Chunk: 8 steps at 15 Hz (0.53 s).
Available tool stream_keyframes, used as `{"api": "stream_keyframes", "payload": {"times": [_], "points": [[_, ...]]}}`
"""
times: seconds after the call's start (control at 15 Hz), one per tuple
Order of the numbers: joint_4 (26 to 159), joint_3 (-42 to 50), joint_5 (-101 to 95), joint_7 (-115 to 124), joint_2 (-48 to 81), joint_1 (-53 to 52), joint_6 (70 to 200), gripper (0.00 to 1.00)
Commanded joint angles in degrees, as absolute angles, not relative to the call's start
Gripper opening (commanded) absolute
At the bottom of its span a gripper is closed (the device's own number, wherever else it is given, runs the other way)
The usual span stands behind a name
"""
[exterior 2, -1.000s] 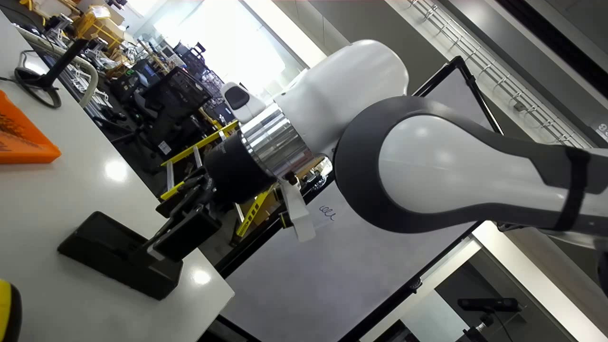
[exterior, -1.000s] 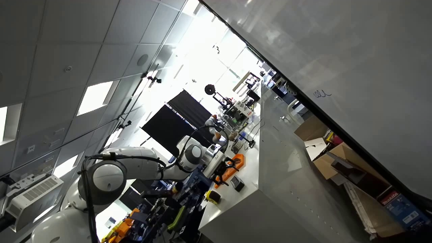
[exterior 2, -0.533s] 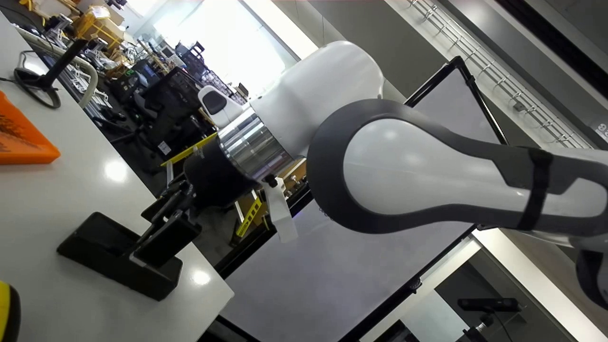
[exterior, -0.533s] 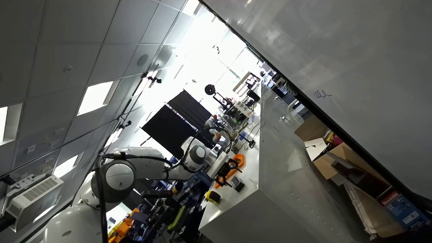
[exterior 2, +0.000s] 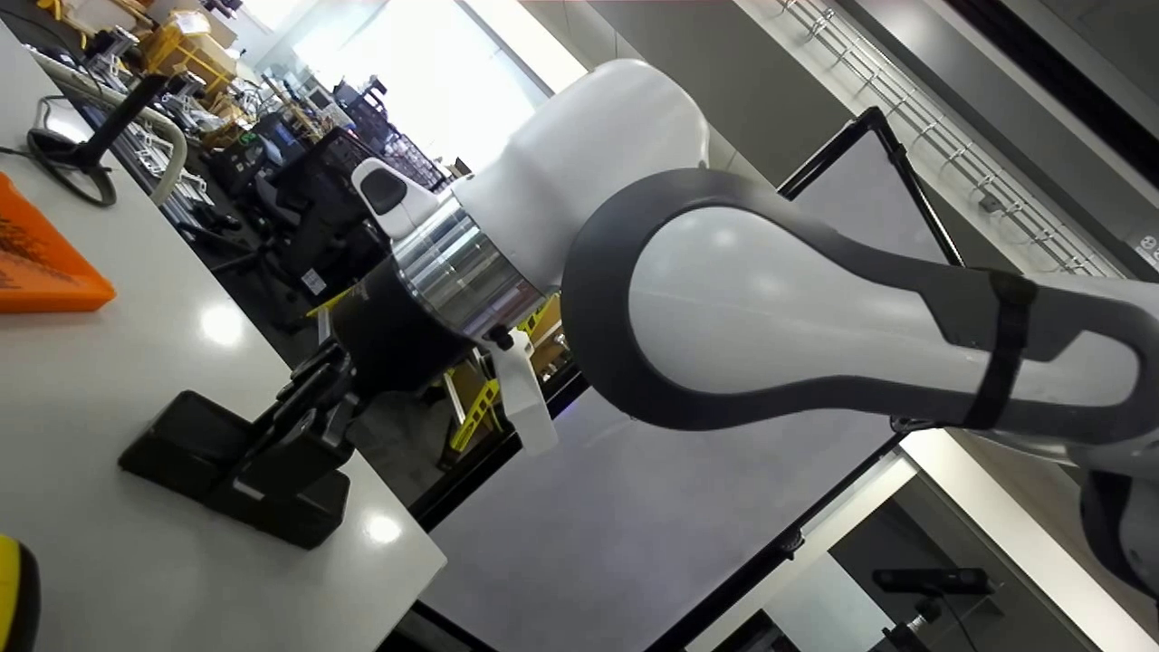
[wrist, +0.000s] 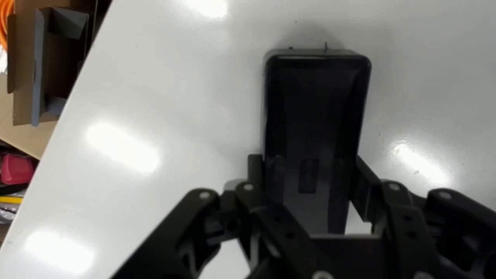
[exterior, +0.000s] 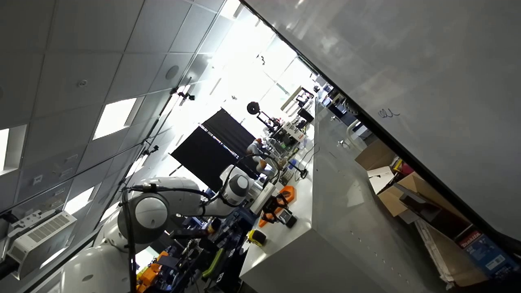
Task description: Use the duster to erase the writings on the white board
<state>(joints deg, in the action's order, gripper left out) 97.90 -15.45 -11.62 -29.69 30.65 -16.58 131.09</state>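
The duster (wrist: 316,100) is a black oblong block above the pale table (exterior 2: 127,362), near its corner. My gripper (wrist: 310,174) is shut across its middle, one finger pressed to each long side. In an exterior view the duster (exterior 2: 312,512) shows on both sides of the fingers; whether its underside still touches the tabletop I cannot tell. The white board (exterior: 447,81) is a big grey-white panel with a dark border, standing apart from the table. A small dark looped scribble (exterior: 388,113) marks it near the border. My arm covers most of that scribble in an exterior view.
An orange tray-like piece (exterior 2: 45,263) and a yellow-black tape measure (exterior: 257,237) lie on the table close to the duster. A black stand (exterior 2: 90,149) is farther along. Cardboard boxes (exterior: 431,195) sit between the table and the board.
My gripper came down over the duster and its fingers closed on it. In the last half second the duster has shifted slightly upward in an exterior view, along with the gripper.
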Motion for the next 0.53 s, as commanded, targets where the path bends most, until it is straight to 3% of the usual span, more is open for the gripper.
{"api": "stream_keyframes", "payload": {"times": [0.0,0.47], "points": [[97.8,-14.1,-15.3,-25.2,28.4,-18.4,129.5,0.3],[106.9,-10.8,-25.2,-12.2,15.5,-19.5,130.1,0.3]]}}
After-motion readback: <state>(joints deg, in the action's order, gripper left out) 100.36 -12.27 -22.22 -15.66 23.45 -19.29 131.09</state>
